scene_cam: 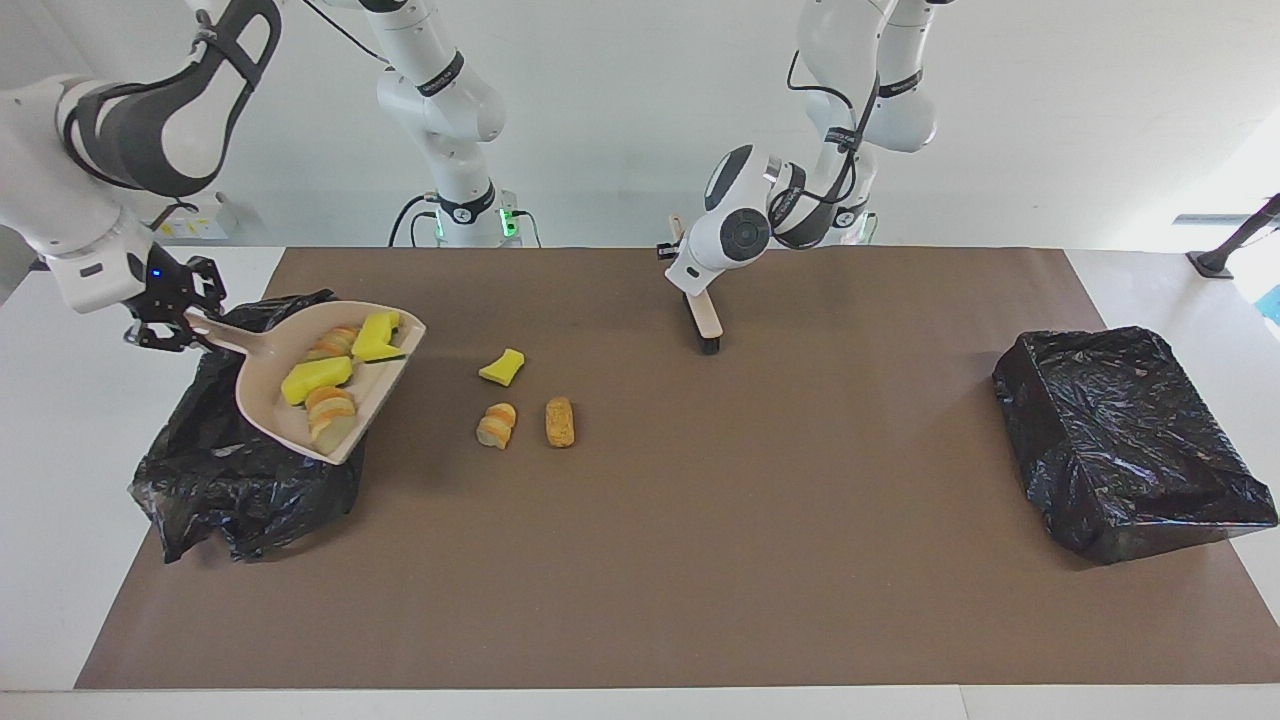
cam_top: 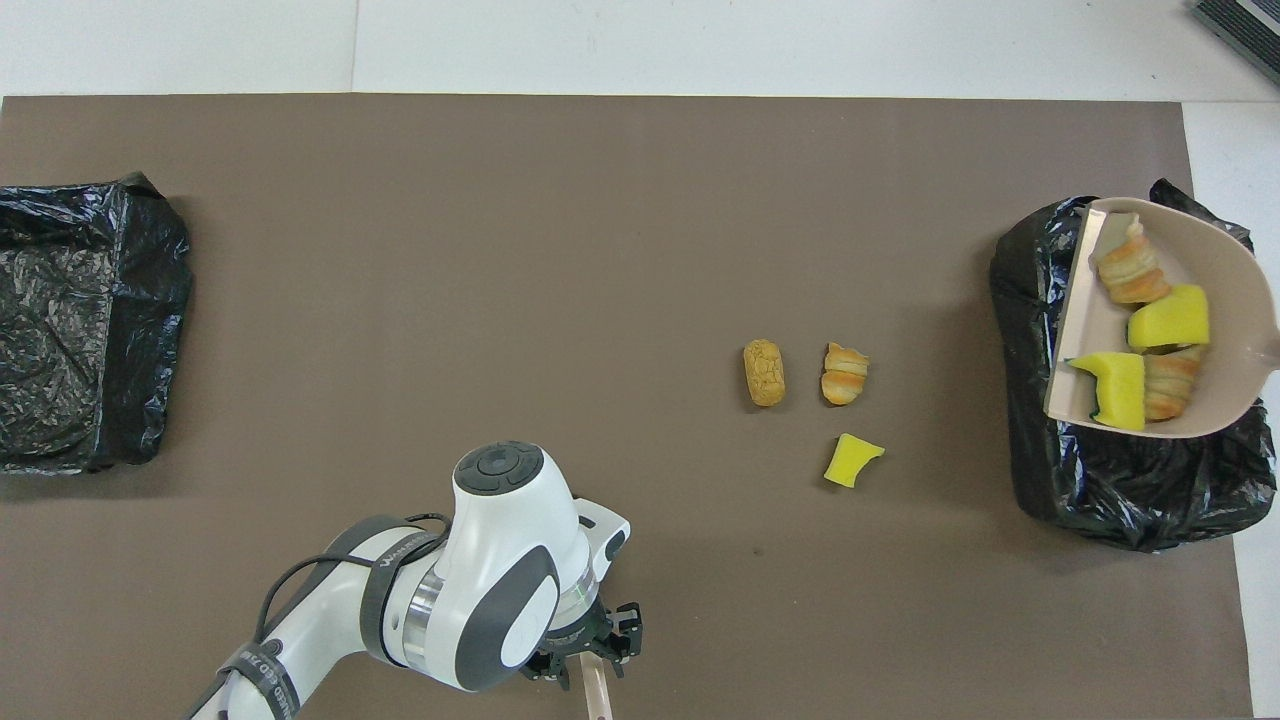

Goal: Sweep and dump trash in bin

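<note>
In the facing view, the dustpan (scene_cam: pixel 330 385) is held by its handle in the right gripper (scene_cam: pixel 170 318) over the bin (scene_cam: pixel 240 470) at the right arm's edge of the tabletop; four pieces of trash (scene_cam: pixel 316 378) are carried in it. The brush (scene_cam: pixel 705 318) hangs from the left gripper (scene_cam: pixel 690 285); whether its fingers have slackened cannot be told.

In the overhead view, three pieces (cam_top: pixel 805 395) lie mid-table. Being light and soft, they are judged better swept than pinched.

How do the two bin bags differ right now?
The bin at the right arm's end has the loaded dustpan held over it; the bin at the left arm's end has nothing over it. The first looks crumpled and slumped, the second boxier. Both are lined with black plastic.
</note>
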{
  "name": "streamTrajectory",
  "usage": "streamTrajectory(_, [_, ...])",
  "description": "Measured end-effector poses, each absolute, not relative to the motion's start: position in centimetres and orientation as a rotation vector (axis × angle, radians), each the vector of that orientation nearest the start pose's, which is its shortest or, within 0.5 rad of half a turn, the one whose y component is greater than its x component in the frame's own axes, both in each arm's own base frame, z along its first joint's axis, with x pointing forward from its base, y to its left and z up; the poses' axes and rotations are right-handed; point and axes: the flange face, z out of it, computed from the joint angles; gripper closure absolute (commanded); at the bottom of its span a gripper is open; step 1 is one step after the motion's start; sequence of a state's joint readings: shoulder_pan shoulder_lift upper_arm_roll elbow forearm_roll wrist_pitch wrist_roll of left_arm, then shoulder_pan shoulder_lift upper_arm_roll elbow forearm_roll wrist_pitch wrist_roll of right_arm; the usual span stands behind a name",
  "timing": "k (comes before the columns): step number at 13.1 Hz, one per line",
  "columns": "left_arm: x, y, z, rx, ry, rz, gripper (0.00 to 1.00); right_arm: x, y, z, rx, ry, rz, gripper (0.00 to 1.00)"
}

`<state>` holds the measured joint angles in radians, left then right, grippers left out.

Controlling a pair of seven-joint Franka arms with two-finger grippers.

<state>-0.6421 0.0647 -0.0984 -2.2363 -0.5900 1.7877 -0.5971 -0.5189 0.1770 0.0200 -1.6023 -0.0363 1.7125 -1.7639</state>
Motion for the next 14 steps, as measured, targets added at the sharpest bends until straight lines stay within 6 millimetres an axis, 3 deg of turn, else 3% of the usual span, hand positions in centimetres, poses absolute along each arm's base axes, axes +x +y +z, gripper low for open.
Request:
streamTrajectory(2, [34.9, -34.4, 34.6, -3.056, -0.225, 1.145, 0.00, 53.2, -31.3, 52.3, -2.500, -1.951, 0.181, 1.00])
streamTrajectory(4, [39.8, -31.1, 37.7, -3.099, -0.221, 1.066, 0.00, 53.1, -32.7, 52.6, -2.514, -2.039, 0.302, 1.00])
streamTrajectory(6, [44.2, -27.9, 39.8, -3.122, -0.225, 0.932, 0.00, 53.5, -32.9, 52.5, -2.499, -2.128, 0.451, 1.00])
streamTrajectory(9, [50.4, -22.1, 40.5, -3.175, -0.179, 0.799, 0.00, 55.6, -30.3, 51.9, -2.457, -2.268, 0.652, 1.00])
streamTrajectory(11, [53.3, -17.7, 40.8, -3.181, -0.106, 0.709, 0.00, 56.4, -28.9, 52.0, -2.434, -2.323, 0.774, 1.00])
streamTrajectory(14, [57.0, -11.3, 43.3, -3.208, -0.062, 0.550, 0.00, 57.1, -28.0, 51.7, -2.386, -2.417, 0.890, 1.00])
